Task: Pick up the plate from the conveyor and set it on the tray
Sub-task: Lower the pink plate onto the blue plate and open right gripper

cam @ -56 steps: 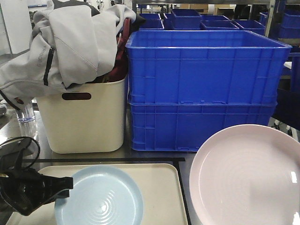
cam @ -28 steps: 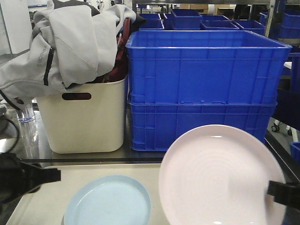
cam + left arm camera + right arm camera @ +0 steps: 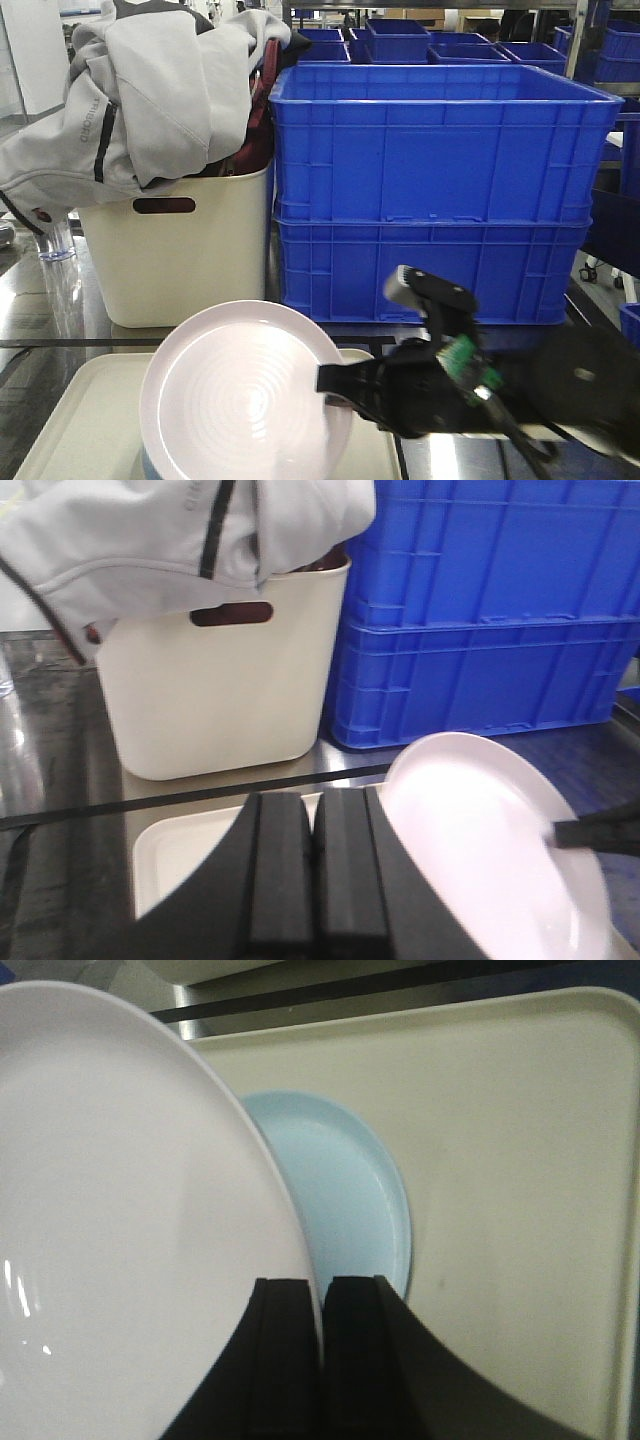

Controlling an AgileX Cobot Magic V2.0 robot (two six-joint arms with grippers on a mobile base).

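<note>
Two plates over one tray (image 3: pixel 520 1160) — right gripper (image 3: pixel 322 1310) pinches the pink plate's (image 3: pixel 120 1220) 3 o'clock rim above the blue plate (image 3: pixel 345 1200); left gripper (image 3: pixel 313 880) closed, empty

Reflective steel table (image 3: pixel 40 310), cream tray (image 3: pixel 70 420), cream bin (image 3: pixel 180 260), stacked blue crates (image 3: pixel 430 210), possibly a glass (image 3: pixel 55 240).

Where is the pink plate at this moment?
In the front view the pink plate sits lower left, held by the right hand above the blue plate on the tray.
</note>
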